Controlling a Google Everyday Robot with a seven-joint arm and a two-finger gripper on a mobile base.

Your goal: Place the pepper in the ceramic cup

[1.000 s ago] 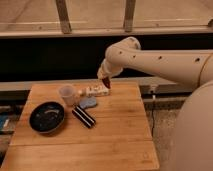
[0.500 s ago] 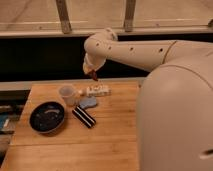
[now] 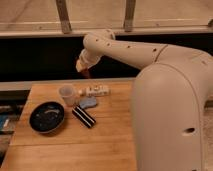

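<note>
The ceramic cup (image 3: 67,94), pale with a round rim, stands upright on the wooden table (image 3: 75,145) at the back left. My gripper (image 3: 84,70) hangs above the table's back edge, up and to the right of the cup and well above it. A small dark red pepper (image 3: 86,74) sticks out from between its fingers, so the gripper is shut on it. The pepper is clear of the cup and the table.
A dark round bowl (image 3: 46,117) lies left of centre. A black bar with white stripes (image 3: 84,116), a blue-grey object (image 3: 88,103) and a white packet (image 3: 96,91) lie right of the cup. My large white arm (image 3: 170,100) fills the right side.
My arm has swung left along the table's back edge, bringing the gripper with the pepper from above the white packet to near the cup. The objects on the table have not moved.
</note>
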